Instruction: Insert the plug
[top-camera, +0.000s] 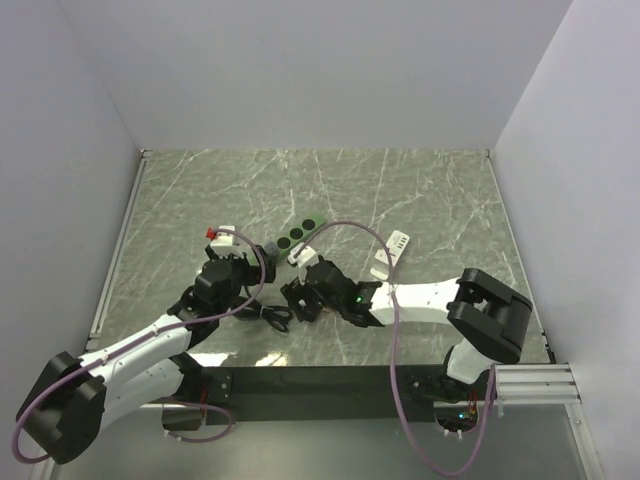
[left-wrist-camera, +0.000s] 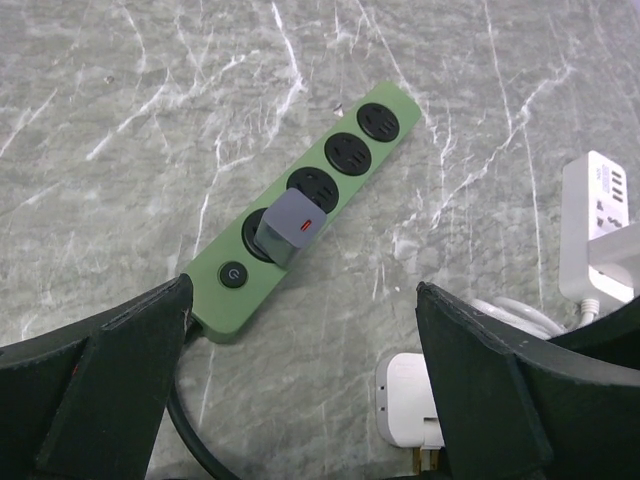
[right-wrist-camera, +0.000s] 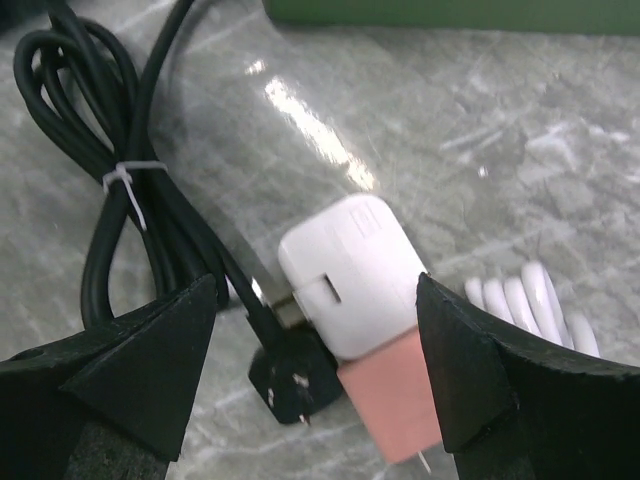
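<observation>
The step in hand looks like the pick-up, with insertion not yet begun. The right gripper (right-wrist-camera: 315, 290) hangs released, fingers spread wide on either side of the white plug (right-wrist-camera: 350, 270), which lies flat on the table (top-camera: 420, 190) and is not gripped. A black plug sits at the plug's pin end, and a pink piece touches its side, with the bundled black cable (right-wrist-camera: 110, 200) just to its left. The left gripper (left-wrist-camera: 302, 300) is also open and holds nothing, hovering near the switch end of the green power strip (left-wrist-camera: 235, 300). A grey adapter (left-wrist-camera: 290, 225) already fills the socket beside the switch, while the three sockets beyond it look free. By my reading, the next move is to lower the right fingers, close on the white body clear of the black plug, then lift, turn the pins down and carry it the short way to a free socket. Room is tight there: the two grippers work close together near the middle of the table, the coiled white cord (right-wrist-camera: 530, 300) lies just right of the plug, and a white power strip (top-camera: 398, 245) lies further right. The far half of the table is bare marble, and its raised rim and the walls are well apart from the work.
</observation>
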